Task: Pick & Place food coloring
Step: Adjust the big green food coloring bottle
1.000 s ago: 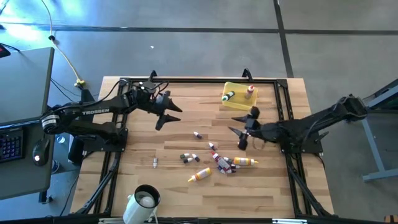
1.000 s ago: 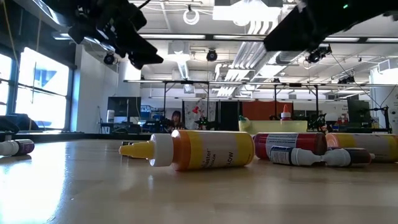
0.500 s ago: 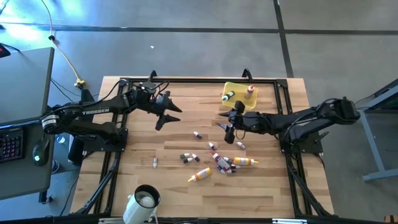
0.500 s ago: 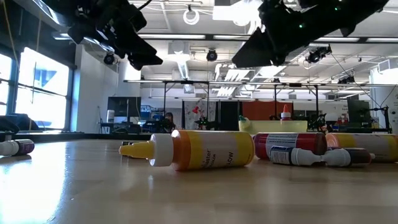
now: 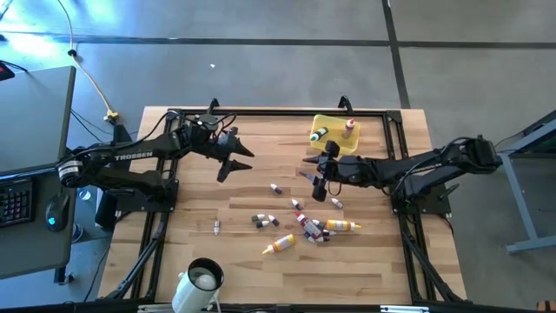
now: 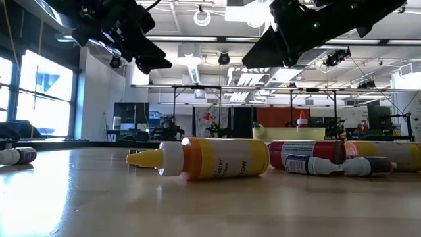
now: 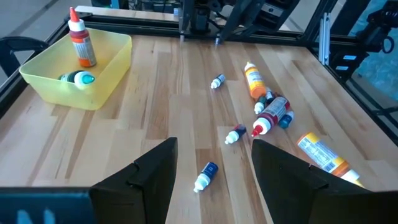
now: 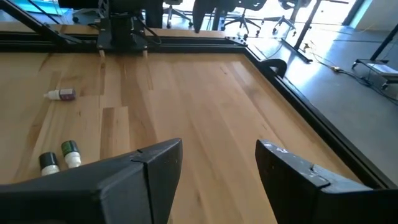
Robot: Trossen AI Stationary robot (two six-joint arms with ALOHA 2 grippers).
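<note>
Several small food coloring bottles [image 5: 309,228] lie on their sides on the wooden table, most in a loose cluster near the middle right; a yellow one [image 6: 210,158] lies nearest in the low view. Two more sit in the yellow tray [image 5: 335,139] at the far right: a green-capped one lying down [image 7: 76,78] and an orange one upright [image 7: 81,45]. My left gripper [image 5: 236,166] hovers open over the far left part of the table. My right gripper [image 5: 310,177] hovers open above the table between the tray and the cluster, with nothing between its fingers [image 8: 217,168].
A white mug [image 5: 199,283] stands at the near edge, left of centre. A black metal frame [image 5: 278,113] runs round the table. Single bottles lie apart at the middle left [image 5: 216,227] and centre [image 5: 275,188]. Bare wood lies on the left half.
My right gripper has swung toward the table's left edge, from beside the tray's near right corner to a spot over the middle, still above the table and still open. My left gripper and the bottles have stayed where they were.
</note>
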